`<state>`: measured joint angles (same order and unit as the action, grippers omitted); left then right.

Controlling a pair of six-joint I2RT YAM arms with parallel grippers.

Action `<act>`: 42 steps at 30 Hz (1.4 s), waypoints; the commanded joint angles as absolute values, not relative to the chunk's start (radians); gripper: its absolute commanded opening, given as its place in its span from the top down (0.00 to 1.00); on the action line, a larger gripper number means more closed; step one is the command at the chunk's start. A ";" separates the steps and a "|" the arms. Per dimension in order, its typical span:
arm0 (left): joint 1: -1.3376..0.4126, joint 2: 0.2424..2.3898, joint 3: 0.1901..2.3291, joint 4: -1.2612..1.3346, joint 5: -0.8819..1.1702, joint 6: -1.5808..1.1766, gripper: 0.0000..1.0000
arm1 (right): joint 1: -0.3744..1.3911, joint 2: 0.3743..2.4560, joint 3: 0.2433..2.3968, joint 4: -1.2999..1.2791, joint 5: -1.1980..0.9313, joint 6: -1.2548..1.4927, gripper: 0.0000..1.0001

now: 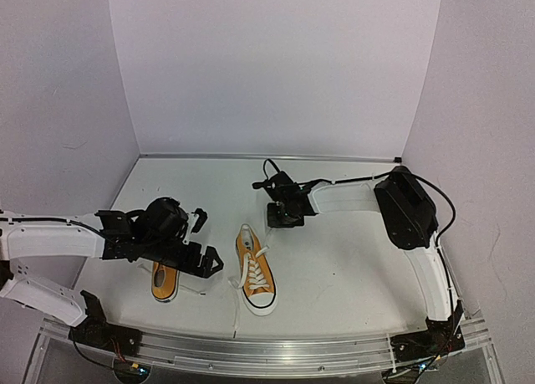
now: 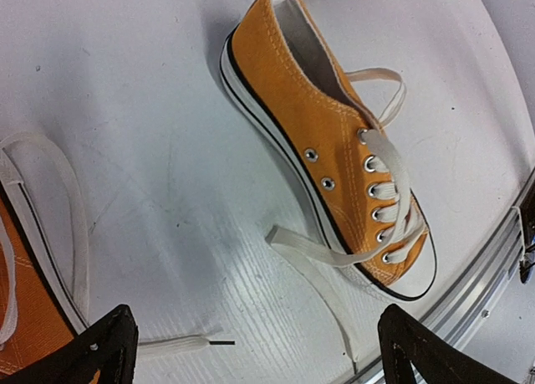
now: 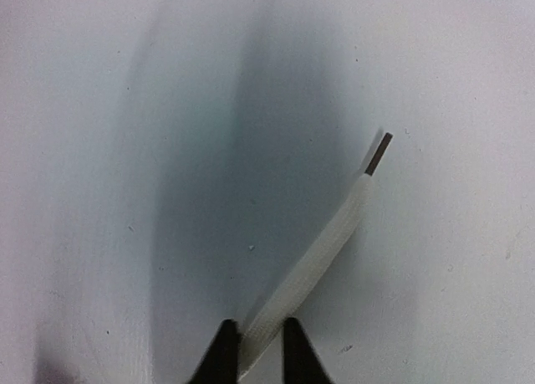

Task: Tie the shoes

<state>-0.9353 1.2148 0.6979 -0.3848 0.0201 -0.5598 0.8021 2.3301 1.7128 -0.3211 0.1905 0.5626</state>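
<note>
Two orange-yellow shoes with white laces lie near the table's front. The right-hand shoe [image 1: 255,268] [image 2: 334,150] lies in the open with its laces untied. The left-hand shoe [image 1: 163,282] [image 2: 25,317] is partly hidden under my left arm. My left gripper [image 1: 206,238] [image 2: 251,359] hangs wide open between the two shoes, with only a loose lace end [image 2: 192,344] on the table beneath it. My right gripper [image 1: 284,218] [image 3: 255,350] is behind the right-hand shoe's heel, shut on a white lace [image 3: 326,250]. The lace's dark tip [image 3: 378,154] sticks out past the fingers.
A metal rail [image 1: 276,346] [image 2: 493,258] runs along the near table edge, close to the right-hand shoe's toe. White walls [image 1: 267,66] enclose the table at the back and sides. A loose lace strand [image 2: 334,267] trails from that shoe toward the rail.
</note>
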 commanded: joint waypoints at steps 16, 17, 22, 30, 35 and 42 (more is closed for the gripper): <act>-1.174 1.378 0.758 -0.476 0.009 -0.527 0.25 | 0.789 2.072 1.435 -0.250 0.030 0.558 1.00; -1.180 1.402 0.764 -0.459 0.010 -0.532 0.26 | 0.788 2.043 1.415 -0.242 0.021 0.558 1.00; -1.236 1.529 0.828 -0.414 -0.055 -0.551 0.28 | 0.788 1.920 1.314 -0.217 0.005 0.555 1.00; -1.323 1.694 0.943 -0.408 -0.119 -0.586 0.30 | 0.783 1.808 1.223 -0.209 -0.007 0.549 1.00; -1.338 1.769 0.978 -0.490 -0.188 -0.635 0.43 | 0.780 1.788 1.196 -0.202 -0.014 0.551 1.00; -1.339 1.790 0.933 -0.520 -0.217 -0.693 0.75 | 0.779 1.757 1.159 -0.173 -0.061 0.548 1.00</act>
